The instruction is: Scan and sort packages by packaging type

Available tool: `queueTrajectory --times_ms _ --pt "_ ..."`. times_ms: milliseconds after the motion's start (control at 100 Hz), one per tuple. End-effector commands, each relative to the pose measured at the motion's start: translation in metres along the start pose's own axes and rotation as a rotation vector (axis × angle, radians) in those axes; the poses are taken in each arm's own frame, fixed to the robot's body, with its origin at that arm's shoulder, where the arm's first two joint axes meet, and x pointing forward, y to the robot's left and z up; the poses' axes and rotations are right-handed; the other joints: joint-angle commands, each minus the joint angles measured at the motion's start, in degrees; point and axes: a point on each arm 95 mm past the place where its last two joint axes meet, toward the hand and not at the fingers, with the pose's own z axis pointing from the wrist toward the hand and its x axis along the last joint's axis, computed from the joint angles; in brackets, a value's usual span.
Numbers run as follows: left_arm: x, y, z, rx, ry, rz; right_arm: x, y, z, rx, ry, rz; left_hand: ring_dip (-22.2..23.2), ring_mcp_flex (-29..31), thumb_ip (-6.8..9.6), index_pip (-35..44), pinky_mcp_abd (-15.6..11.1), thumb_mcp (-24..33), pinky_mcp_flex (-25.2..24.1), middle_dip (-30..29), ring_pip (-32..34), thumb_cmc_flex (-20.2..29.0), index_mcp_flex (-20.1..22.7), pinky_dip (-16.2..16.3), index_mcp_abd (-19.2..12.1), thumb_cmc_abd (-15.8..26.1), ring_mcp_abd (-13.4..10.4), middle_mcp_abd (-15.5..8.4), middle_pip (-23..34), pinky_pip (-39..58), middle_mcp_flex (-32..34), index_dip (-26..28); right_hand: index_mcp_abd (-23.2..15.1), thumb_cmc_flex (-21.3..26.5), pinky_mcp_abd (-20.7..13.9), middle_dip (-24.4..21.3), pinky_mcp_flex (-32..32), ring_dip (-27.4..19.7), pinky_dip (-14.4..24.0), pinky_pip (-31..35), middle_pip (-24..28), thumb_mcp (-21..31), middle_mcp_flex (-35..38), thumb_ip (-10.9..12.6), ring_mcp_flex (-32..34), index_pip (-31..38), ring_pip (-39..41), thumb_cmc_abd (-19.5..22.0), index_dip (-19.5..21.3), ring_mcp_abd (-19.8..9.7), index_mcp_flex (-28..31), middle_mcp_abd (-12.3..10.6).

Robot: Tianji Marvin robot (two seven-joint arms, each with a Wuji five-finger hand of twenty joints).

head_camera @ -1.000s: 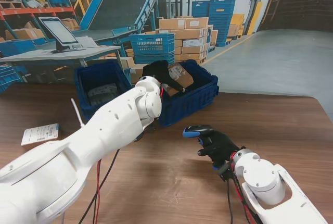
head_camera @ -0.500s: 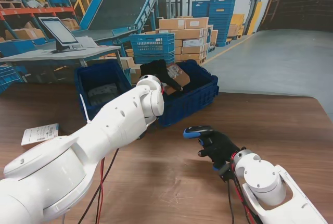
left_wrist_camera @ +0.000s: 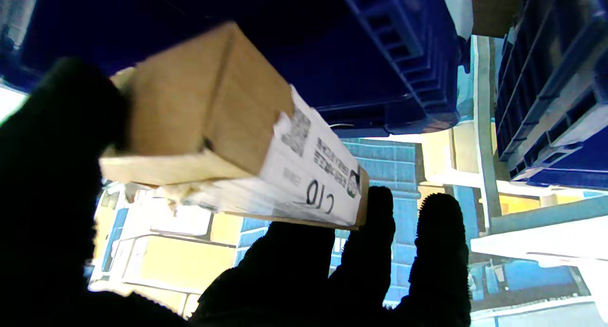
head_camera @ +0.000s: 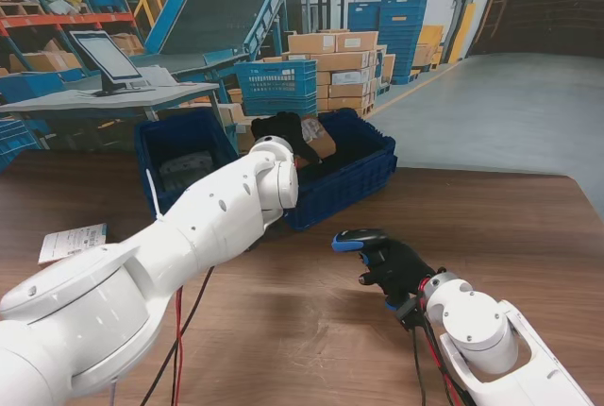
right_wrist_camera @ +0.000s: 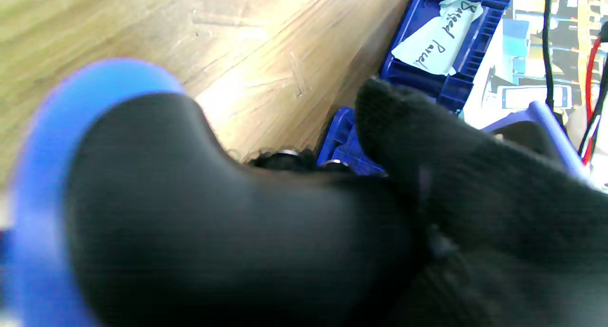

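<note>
My left hand (head_camera: 281, 130), in a black glove, is opening around a small cardboard box (head_camera: 317, 135) over the right blue bin (head_camera: 351, 179). The left wrist view shows the box (left_wrist_camera: 209, 118) with a white printed label (left_wrist_camera: 313, 175) resting on my fingers (left_wrist_camera: 370, 251), thumb on its other side, and the bin wall (left_wrist_camera: 380, 56) beyond. My right hand (head_camera: 396, 267) rests low over the table, nearer to me, shut on a black and blue barcode scanner (head_camera: 358, 237). The scanner (right_wrist_camera: 190, 213) fills the right wrist view.
A second blue bin (head_camera: 179, 153) stands left of the first, with a grey parcel inside. One bin carries a paper note reading "Bagged Parcel" (right_wrist_camera: 441, 37). A white label sheet (head_camera: 74, 241) lies on the brown table (head_camera: 311, 330) at the left. Cables hang under my left arm.
My left hand has carried the box slightly to the left and farther from me over the right bin. The right hand and scanner have stayed put.
</note>
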Motion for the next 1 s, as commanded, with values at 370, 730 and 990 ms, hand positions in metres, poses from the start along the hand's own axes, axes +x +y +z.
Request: queueTrajectory --times_ms 370,730,990 --pt "0.005 -0.003 -0.001 -0.063 0.042 0.032 0.0 -0.005 -0.001 0.017 0.008 0.011 -5.2 -9.7 -0.82 -2.8 1.0 9.7 -6.3 -4.9 -3.7 -2.7 -6.0 -0.8 -2.1 12.8 2.4 2.1 -7.7 -7.4 -12.5 -0.8 -2.7 4.6 -0.1 0.4 0.1 1.1 0.2 1.1 0.4 0.9 0.1 0.3 1.0 3.8 2.9 2.4 2.8 -1.3 3.4 1.2" --pt "0.004 -0.013 -0.008 -0.036 0.046 0.025 0.002 -0.005 0.0 0.017 0.013 0.009 -6.7 -11.1 -0.37 -2.1 0.7 9.1 -6.9 -4.7 -4.6 -2.2 -4.4 -1.6 -3.5 13.3 2.3 0.6 -7.6 -10.9 -11.1 -0.8 -2.7 4.6 -0.1 0.4 0.1 1.1 0.3 1.1 0.4 0.9 0.0 0.4 1.0 3.8 2.9 2.4 2.8 -1.2 3.4 1.2" --pt "-0.018 -0.028 -0.027 -0.024 0.019 0.005 0.008 -0.005 -0.002 -0.001 0.025 0.001 -7.2 -10.7 -0.32 -1.7 -0.2 7.8 -6.7 -4.5 -4.6 -2.6 -2.8 -2.0 -4.1 15.2 1.7 0.2 -7.2 -11.9 -9.4 -0.7 -2.7 4.6 -0.1 0.4 0.1 1.1 0.3 1.0 0.4 0.9 0.0 0.4 1.0 3.8 2.9 2.4 2.8 -1.3 3.4 1.3"
